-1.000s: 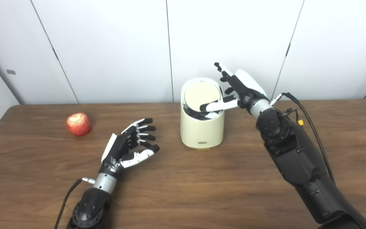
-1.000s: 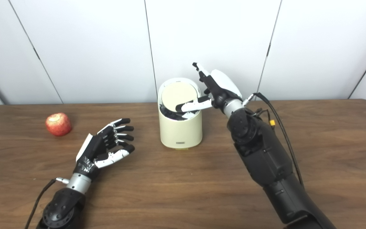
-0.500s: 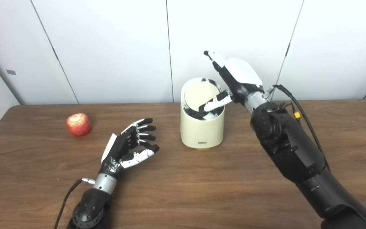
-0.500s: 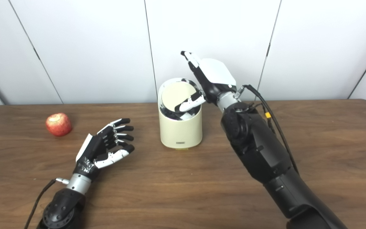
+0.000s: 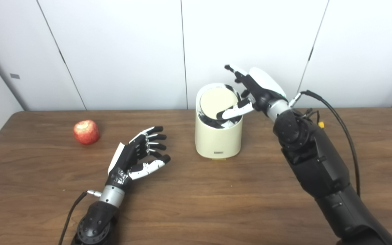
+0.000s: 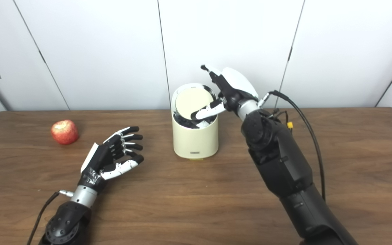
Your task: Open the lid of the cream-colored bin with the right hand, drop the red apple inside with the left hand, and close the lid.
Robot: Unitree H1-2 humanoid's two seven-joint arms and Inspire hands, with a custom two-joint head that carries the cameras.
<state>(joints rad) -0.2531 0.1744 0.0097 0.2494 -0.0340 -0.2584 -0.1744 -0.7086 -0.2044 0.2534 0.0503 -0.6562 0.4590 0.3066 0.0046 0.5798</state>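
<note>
Apple: the red apple (image 5: 86, 132) sits on the tabletop (image 5: 196, 204) toward its far left corner, stem dimple up, well apart from both hands.

Left hand: the left hand (image 5: 138, 156) lies low over the tabletop's left half, between the apple and the bin — palm turned toward the bin, fingers spread and pointing right, holding nothing.

Left arm: it comes up from the near edge, with a thin cable trailing beside the wrist.

Bin: the cream-colored bin (image 5: 219, 141) stands upright near the middle of the far edge, a small label low on its front.

Lid: the round lid (image 5: 218, 99) is shut, its cream face toward the camera, with the bin's glossy rim showing dark at its front.

Right hand: the right hand (image 5: 250, 95) is at the bin's upper right rim — thumb reaching across the rim and onto the lid's lower right part, fingers raised above and behind the rim, spread and gripping nothing.

Right arm: dark and bulky, it runs from the near right corner up to the bin.
</note>
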